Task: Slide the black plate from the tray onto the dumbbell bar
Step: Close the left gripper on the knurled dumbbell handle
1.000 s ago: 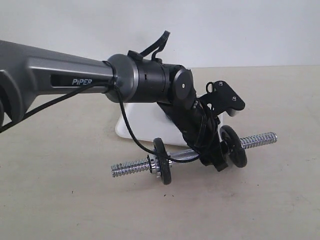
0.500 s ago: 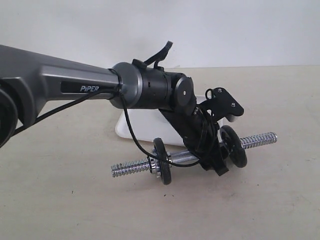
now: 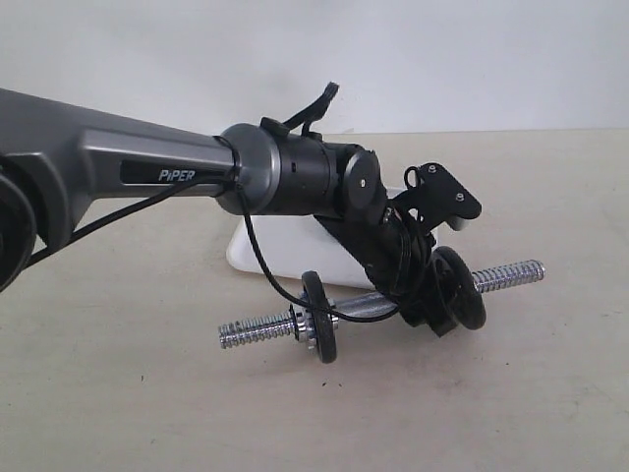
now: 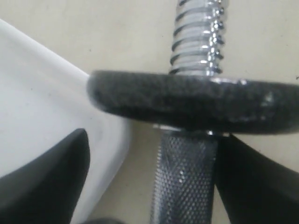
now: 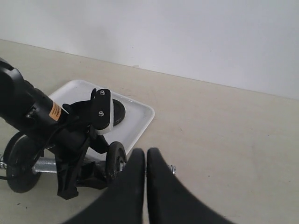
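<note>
The dumbbell bar (image 3: 378,306) lies on the table in front of the tray (image 3: 280,248), its threaded ends sticking out. One black plate (image 3: 321,317) sits on its left part and another black plate (image 3: 461,287) on its right part. My left gripper (image 3: 435,317) is open and straddles the bar right behind the right plate. In the left wrist view the plate (image 4: 196,100) fills the width, the knurled bar (image 4: 184,177) lies between the fingers (image 4: 257,182), close to one of them. A black plate (image 5: 118,112) rests on the tray (image 5: 138,116). My right gripper (image 5: 146,161) is shut and empty.
The left arm (image 3: 147,172) spans the left half of the exterior view, its cable (image 3: 260,261) hanging down to the bar. A pale wall (image 3: 442,59) closes off the back of the beige table (image 3: 511,393).
The left arm has shifted a little to the right, bringing its gripper tighter against the right plate. Bar and plates have stayed put. The right gripper remains shut.
</note>
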Available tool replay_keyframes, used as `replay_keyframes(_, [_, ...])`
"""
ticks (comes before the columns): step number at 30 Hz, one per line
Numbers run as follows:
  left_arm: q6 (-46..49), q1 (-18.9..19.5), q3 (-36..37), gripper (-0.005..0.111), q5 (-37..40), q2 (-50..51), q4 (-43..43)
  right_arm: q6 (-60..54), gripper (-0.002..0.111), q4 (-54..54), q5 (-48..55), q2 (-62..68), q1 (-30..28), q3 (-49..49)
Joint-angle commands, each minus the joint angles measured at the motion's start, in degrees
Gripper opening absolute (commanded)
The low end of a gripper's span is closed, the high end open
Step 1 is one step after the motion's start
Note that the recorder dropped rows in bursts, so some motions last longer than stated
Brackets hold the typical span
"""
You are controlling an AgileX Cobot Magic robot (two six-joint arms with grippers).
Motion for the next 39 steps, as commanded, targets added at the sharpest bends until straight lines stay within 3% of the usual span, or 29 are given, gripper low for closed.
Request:
replay_keyframes(1, [-0.6, -0.2, -0.1, 0.067, 1.7, 0.4, -1.1, -0.2, 0.0, -0.3, -0.8, 0.1, 0.0, 0.2])
replay_keyframes(15, [-0.6, -0.6, -0.1, 0.066, 8.5, 0.4, -8.7, -0.2, 0.0, -0.3, -0.4, 0.1, 0.0, 0.2])
replay_keyframes(28, [3.1, -3.8, -0.1, 0.065, 5.9, 0.4, -8.5, 0.2, 0.0, -0.2, 1.3, 0.1, 0.0, 0.2])
replay_keyframes(35, [3.8, -3.9, -0.1, 0.05, 4.9, 0.6, -7.4, 0.4, 0.0, -0.1, 2.6, 0.1, 0.0, 0.2])
replay_keyframes(39, [4.1, -4.0, -0.1, 0.05, 6.9, 2.1, -7.4, 0.6, 0.0, -0.1, 2.6, 0.1, 0.0, 0.2])
